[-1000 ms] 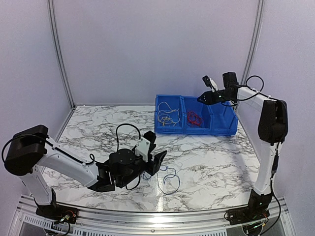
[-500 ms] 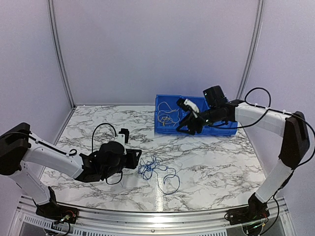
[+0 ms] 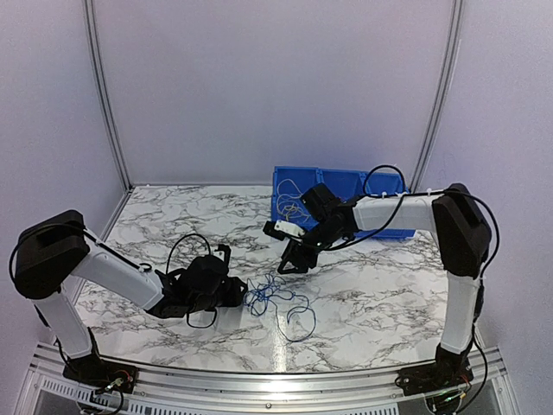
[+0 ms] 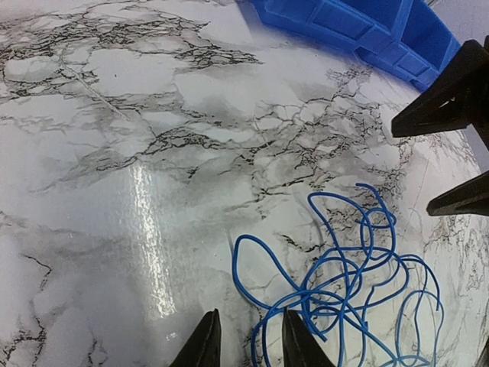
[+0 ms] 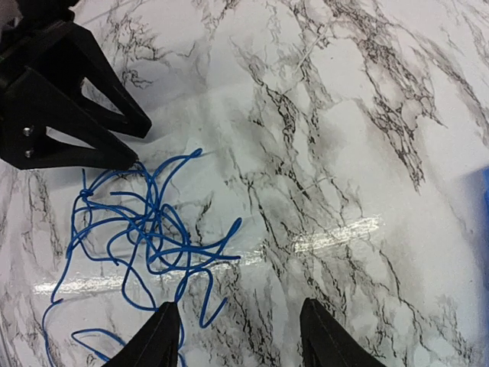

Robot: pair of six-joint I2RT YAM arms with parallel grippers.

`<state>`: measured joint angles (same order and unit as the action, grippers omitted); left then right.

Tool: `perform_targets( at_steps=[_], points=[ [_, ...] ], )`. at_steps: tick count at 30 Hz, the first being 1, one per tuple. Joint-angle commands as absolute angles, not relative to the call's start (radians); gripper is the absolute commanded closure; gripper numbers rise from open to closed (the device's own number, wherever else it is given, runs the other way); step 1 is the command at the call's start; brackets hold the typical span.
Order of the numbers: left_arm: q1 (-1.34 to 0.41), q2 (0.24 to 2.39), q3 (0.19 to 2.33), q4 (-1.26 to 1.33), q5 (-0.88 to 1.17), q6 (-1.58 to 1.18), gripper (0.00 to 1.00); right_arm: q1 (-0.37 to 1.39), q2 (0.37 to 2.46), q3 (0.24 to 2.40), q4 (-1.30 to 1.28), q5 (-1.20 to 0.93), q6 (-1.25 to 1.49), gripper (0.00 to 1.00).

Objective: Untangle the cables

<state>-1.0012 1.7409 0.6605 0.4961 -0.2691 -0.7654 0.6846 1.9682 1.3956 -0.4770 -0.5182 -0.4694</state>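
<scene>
The table (image 3: 389,285) is white marble with grey-black veining, glossy enough to carry a streak of glare in both wrist views. Plain pale lilac walls (image 3: 259,86) close it in at the back and both sides. Thin metal strips (image 3: 102,95) run down the two back corners, and a metal rail (image 3: 276,380) crosses the near edge, where the arm bases stand.

A blue bin (image 3: 346,183) sits at the back, right of centre, against the wall. Its left compartment holds pale wires (image 3: 289,201); the right arm crosses in front of the other compartments.

The blue wire (image 3: 278,298) lies in a loose tangle of loops on the bare marble near the front, about mid-table, well apart from the bin. One longer loop trails off toward the near rail.

The left claw (image 3: 240,292) is low at the tangle's left side, jaws narrowly apart with marble showing between them. A strand runs just beside one finger (whether it touches, I cannot tell).

The right claw (image 3: 289,262) reaches in from the bin side and hangs just behind the tangle, pointing down at it. Its jaws are spread wide and hold nothing. The two claws face each other across the wire, near but not touching.
</scene>
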Motion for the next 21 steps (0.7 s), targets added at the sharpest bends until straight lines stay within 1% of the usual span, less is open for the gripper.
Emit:
perform_targets(
  at_steps=[1,5,9,12,13,15,16,17,21],
  points=[
    [-0.997,1.753,0.684,0.492,-0.254,-0.778,0.72,0.708,2.044,1.477,-0.523,-0.474,-0.494,0.46],
    [-0.997,1.730,0.669,0.494,-0.271,-0.771,0.71,0.712,2.076,1.490,-0.528,-0.481,-0.492,0.49],
    [-0.997,1.708,0.659,0.494,-0.284,-0.755,0.70,0.713,2.090,1.504,-0.545,-0.494,-0.490,0.57],
    [-0.997,1.701,0.659,0.495,-0.288,-0.743,0.67,0.714,2.103,1.513,-0.567,-0.508,-0.493,0.57],
    [-0.997,1.700,0.660,0.495,-0.287,-0.739,0.66,0.714,2.108,1.516,-0.576,-0.512,-0.497,0.61],
    [-0.997,1.692,0.665,0.498,-0.285,-0.729,0.64,0.714,2.110,1.527,-0.593,-0.514,-0.504,0.87],
    [-0.997,1.688,0.666,0.500,-0.285,-0.724,0.63,0.714,2.099,1.536,-0.607,-0.514,-0.509,0.95],
    [-0.997,1.680,0.667,0.502,-0.285,-0.715,0.62,0.713,2.079,1.546,-0.627,-0.514,-0.515,1.00],
    [-0.997,1.629,0.659,0.504,-0.305,-0.667,0.57,0.715,1.927,1.594,-0.688,-0.497,-0.523,1.00]
  ],
)
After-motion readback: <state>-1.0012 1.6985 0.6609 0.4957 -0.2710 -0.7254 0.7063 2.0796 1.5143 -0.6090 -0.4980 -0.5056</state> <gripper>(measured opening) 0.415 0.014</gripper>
